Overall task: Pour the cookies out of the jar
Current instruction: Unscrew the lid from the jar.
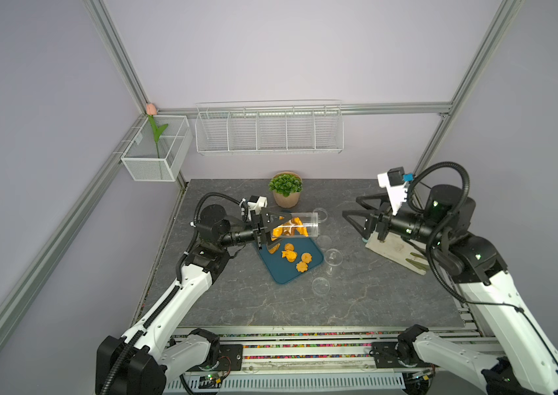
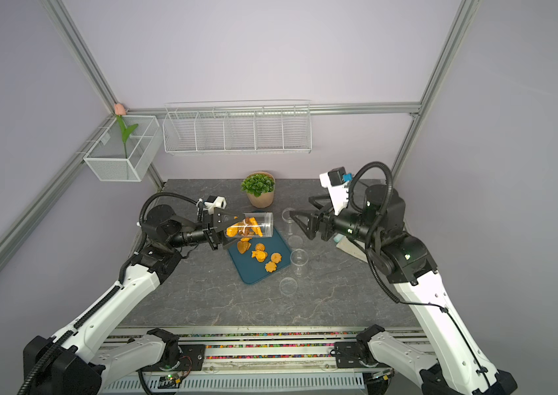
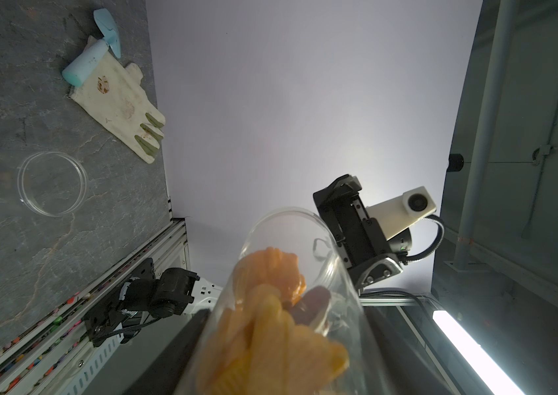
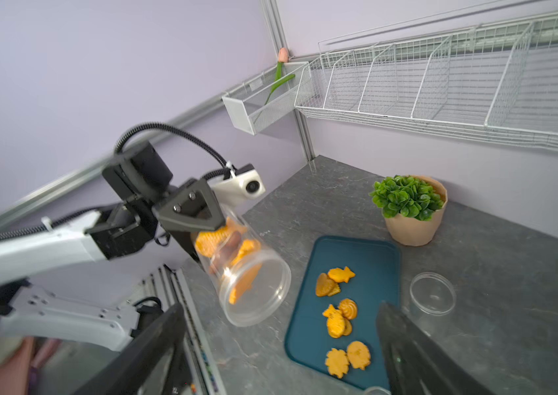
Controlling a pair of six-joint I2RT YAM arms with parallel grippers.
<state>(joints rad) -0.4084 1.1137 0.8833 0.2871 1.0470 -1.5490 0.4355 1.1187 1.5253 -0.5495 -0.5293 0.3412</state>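
While some cookies (image 1: pixel 296 258) are out, more wait inside

Nearest, some cookies lie on the tray (image 1: pixel 281 272) on the bench (image 1: pixel 236 301). Above its far end, the left fingers (image 4: pixel 188 208) squeeze the jar (image 1: pixel 306 224), which lies on its side with its lid still on. More cookies sit inside, so I think it needs its lid taken off first. Off to its side, the right fingers (image 4: pixel 407 352) are spread wide, holding nothing.

Lilac walls (image 1: pixel 287 51), grey stone tabletop (image 1: pixel 270 307)
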